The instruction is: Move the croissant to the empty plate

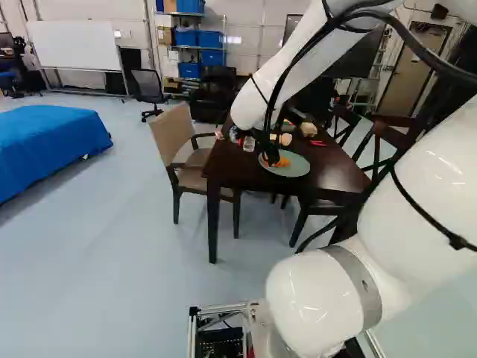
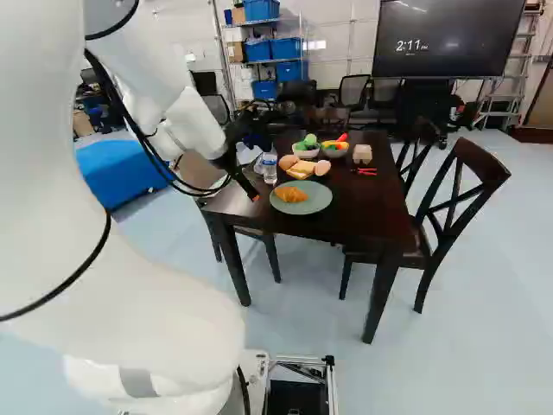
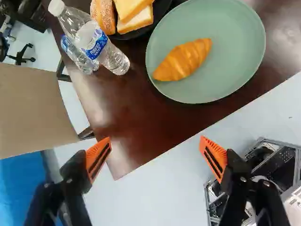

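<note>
Claw [image 2: 252,193]: left of the plate [image 3: 235,56], spread wide, gripping nothing
Croissant [image 3: 183,60]: on the plate's left part; long axis left to right, along the table's [image 3: 141,127] near edge, tapered end pointing left

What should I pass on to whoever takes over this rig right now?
Tool: open, holding nothing, by the table's corner, clear of the plate.
Croissant: on the green plate, off-centre, nothing else there.
Done: croissant on that plate, seemingly the target; no empty plate shows.
Left: probably only moving the arm away.
</note>
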Tool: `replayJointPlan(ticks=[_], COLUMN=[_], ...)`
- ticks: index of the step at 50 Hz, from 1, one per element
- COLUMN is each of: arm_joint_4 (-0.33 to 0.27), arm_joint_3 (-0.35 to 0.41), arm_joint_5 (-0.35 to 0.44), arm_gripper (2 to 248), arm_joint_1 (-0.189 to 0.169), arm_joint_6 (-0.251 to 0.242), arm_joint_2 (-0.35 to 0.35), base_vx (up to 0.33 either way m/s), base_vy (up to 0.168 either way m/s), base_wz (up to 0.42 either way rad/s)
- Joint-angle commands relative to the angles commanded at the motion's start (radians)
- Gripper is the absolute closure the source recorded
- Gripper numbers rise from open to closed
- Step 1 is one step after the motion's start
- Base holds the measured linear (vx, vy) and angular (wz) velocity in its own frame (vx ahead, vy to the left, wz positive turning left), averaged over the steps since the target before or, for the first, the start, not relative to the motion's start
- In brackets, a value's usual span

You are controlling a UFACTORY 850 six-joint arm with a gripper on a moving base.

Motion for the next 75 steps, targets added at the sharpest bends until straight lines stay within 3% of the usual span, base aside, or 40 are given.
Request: replayJointPlan(ticks=[18,36,53,75], arm_joint_4=[0.047,0.108,0.177,0.279], arm_joint_3=[0.055,0.127,0.207,0.326], arm_joint_5=[0.110,0.251,0.410,0.646], arm_gripper=[3,3,3,3], arm_joint_1=[-0.013,-0.031,-0.050,-0.079], arm_joint_6=[-0.132,-0.303,-0.496,-0.781], arm_joint_2=[0.013,0.029,0.048,0.076], base_vx=[0.000,0.000,0.000,0.000], base_vy=[0.000,0.000,0.000,0.000], base_wz=[0.000,0.000,0.000,0.000])
